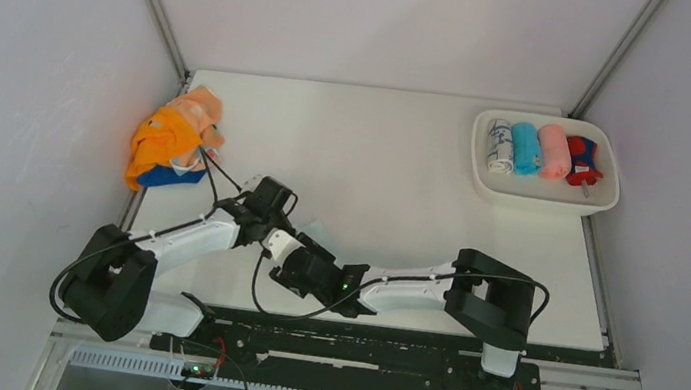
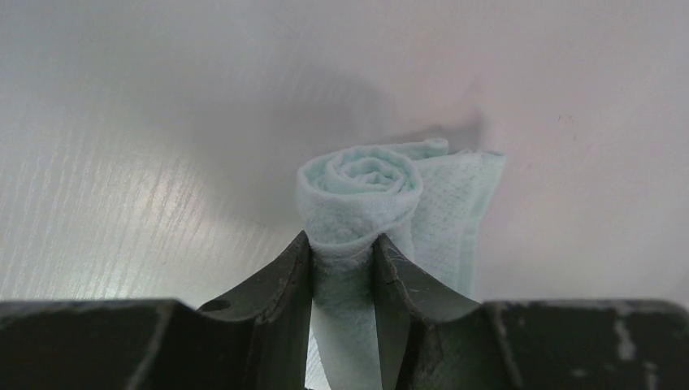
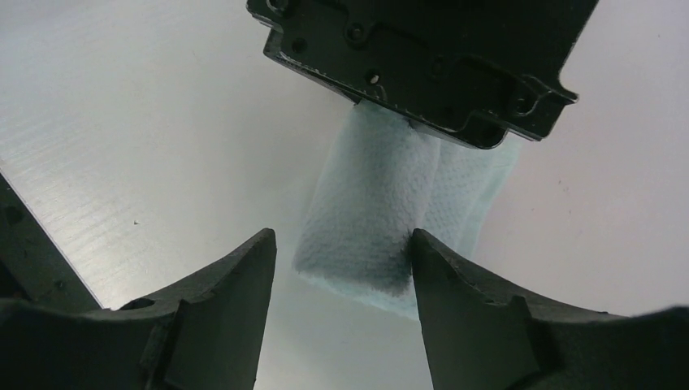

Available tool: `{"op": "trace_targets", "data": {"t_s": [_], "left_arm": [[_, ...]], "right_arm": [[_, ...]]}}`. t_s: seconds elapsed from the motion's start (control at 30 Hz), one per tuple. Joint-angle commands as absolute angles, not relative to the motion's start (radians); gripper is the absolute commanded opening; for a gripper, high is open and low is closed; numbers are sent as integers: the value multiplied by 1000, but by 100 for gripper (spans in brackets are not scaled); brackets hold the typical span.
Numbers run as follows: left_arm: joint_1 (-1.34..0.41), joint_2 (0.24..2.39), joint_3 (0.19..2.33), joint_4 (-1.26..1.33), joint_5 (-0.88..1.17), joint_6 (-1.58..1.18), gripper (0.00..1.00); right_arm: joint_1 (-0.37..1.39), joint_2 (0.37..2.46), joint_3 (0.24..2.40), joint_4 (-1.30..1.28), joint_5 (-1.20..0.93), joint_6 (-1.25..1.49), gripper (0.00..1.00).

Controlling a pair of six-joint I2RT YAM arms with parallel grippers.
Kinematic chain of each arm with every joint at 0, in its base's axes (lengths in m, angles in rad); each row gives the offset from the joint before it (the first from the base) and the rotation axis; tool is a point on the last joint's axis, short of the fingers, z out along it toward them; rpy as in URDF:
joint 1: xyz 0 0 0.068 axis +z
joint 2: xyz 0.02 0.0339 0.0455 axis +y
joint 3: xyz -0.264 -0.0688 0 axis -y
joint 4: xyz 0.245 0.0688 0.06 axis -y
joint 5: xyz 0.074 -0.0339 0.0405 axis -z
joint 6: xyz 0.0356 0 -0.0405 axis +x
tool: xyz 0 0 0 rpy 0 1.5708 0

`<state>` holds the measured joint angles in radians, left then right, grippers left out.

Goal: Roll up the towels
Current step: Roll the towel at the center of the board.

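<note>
A pale mint towel (image 2: 361,187), partly rolled into a spiral, lies on the white table. It also shows in the right wrist view (image 3: 366,211) and barely in the top view (image 1: 318,229). My left gripper (image 2: 343,244) is shut on the end of its roll; it sits mid-table in the top view (image 1: 300,238). My right gripper (image 3: 341,240) is open, its jaws on either side of the roll's near end, the right finger touching it (image 1: 305,258). Unrolled orange (image 1: 162,141), peach (image 1: 200,107) and dark blue (image 1: 167,177) towels lie piled at the far left.
A white oval tray (image 1: 543,199) at the back right holds several rolled towels, among them turquoise (image 1: 526,148) and pink (image 1: 555,152). The left gripper's black body (image 3: 422,57) hangs over the roll in the right wrist view. White walls enclose the table.
</note>
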<state>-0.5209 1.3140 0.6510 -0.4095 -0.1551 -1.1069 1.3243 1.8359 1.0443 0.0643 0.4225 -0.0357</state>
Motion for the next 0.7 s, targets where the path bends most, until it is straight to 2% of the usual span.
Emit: {"op": "trace_targets", "data": {"t_s": [0.0,0.13,0.2,0.47,0.67], "left_arm": [[-527,1297,618,-383,-150,-1140,35],[-527,1296,614,-378,-145,-1150,35],[-526,1295,612,-377,-142,-1153,35],[-509,1260,570,-361,-133,-1190,38],[-491,1182,487,-320,-126,-1269,40]], "right_arm": [[1342,1856,1077,121,445,-79,60],[1345,1883,1087,113,450,-85,57],[1345,1895,1087,98,459,-82,51],[1300,1802,986,51,355,54,0],[1154,1719,840,125,81,191,0]]}}
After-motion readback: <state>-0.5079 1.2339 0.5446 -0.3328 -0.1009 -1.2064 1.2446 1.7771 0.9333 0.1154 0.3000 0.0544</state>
